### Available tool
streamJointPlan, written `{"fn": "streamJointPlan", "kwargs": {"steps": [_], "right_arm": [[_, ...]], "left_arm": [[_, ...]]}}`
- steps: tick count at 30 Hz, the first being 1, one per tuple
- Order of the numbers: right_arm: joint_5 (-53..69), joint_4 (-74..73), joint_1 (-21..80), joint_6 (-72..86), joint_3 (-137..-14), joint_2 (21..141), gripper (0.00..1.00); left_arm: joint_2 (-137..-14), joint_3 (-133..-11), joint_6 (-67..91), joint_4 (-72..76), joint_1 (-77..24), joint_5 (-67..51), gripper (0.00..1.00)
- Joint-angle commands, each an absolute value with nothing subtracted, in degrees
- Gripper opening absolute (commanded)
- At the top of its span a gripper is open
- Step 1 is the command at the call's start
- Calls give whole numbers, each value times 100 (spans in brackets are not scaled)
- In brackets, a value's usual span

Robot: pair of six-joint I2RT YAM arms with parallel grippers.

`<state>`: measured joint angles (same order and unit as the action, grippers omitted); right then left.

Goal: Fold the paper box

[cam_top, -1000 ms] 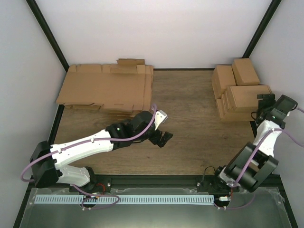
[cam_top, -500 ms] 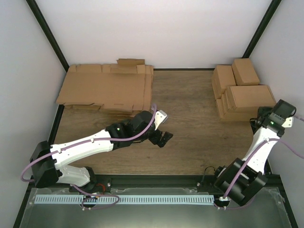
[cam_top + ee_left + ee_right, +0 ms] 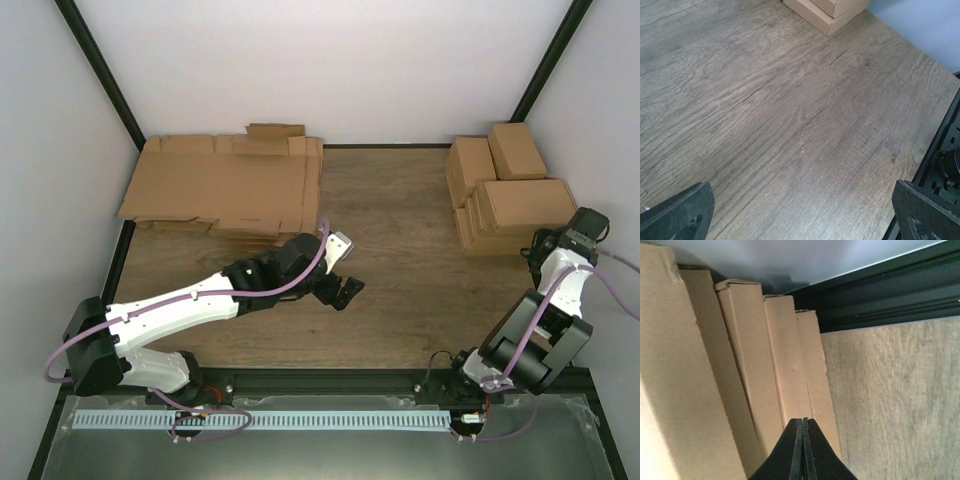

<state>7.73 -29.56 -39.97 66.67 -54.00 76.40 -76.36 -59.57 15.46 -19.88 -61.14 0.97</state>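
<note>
Left gripper point(image 3: 343, 290) hangs open over the middle of the table point(image 3: 420, 220), holding nothing; from its wrist camera the two dark fingers point(image 3: 680, 212) stand wide apart at the lower corners with bare board between them. Right gripper point(image 3: 802, 440) is closed on nothing, its tips pressed together into one point, at the table's right edge just beside the boxes point(image 3: 510, 195); whether it touches them I cannot tell. Those closed brown boxes are stacked at the back right, and the right wrist camera shows them edge-on in a row. Flat brown sheets point(image 3: 225, 185) lie piled at the back left, their far edge overhanging the table, one small flap sticking out at the top. Which piece of all this cardboard is the paper box I cannot tell. The table is grey-brown wood grain with dark streaks and a few pale specks. A black rail point(image 3: 320, 380) runs along its near edge where both arms are bolted, with a grey metal tray point(image 3: 560, 440) below it. Plain white walls point(image 3: 330, 60) close in the back and both sides, and black posts point(image 3: 100, 75) slant up at the back corners.
</note>
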Motion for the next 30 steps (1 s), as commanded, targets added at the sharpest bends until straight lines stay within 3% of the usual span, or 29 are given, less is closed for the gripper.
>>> {"fn": "streamJointPlan", "kwargs": {"steps": [1,7,9,11,15,22,26,30], "right_arm": [[687,-2880,-3912,6869,-5857,7815,1],[674,-2747,-3874,6963,-5984,8108,4],[656,-2676,-3811,6911,-6040,8169,17],[634,-2590,-3760,6895,-6043,8163,38],[650,-2491,-3753,6890,-6001,8115,44],[731,-2372,-3753,6816,-5974,8051,80],[814,-2352,-3751,6762,-6003,8076,86],[809,-2456,-3753,6773,-6007,8027,85]], "left_arm": [[-7617,-5985,1613,-1979,-6090,81,100],[-7698,-6023,1592,-1968,-6096,61,100],[-7728,-6043,1582,-1969,-6091,62,100],[-7754,-6062,1581,-1969,-6091,52,100],[-7753,-6069,1608,-1956,-6091,37,100],[-7735,-6047,1600,-1976,-6091,38,100],[-7719,-6038,1591,-1995,-6091,41,100],[-7701,-6022,1593,-2000,-6091,35,100]]}}
